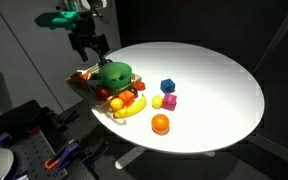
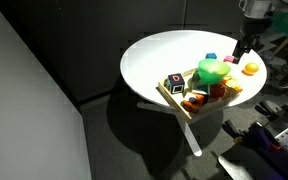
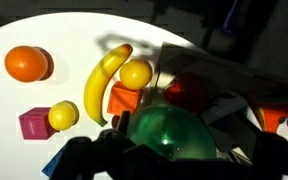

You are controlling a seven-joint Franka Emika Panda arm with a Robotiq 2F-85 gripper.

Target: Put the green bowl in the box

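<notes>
End effector, jaws wide apart, just above the green bowl, seemingly rim-up in the box.

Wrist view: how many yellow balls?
2. One yellow ball beside the magenta cube; another beside the banana. More may be hidden behind the bowl.

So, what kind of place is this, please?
Probably a robotics lab, not a home: a round white table stands before dark panels, a toy banana and a blue block lie on it, and a robot arm reaches over it.
</notes>
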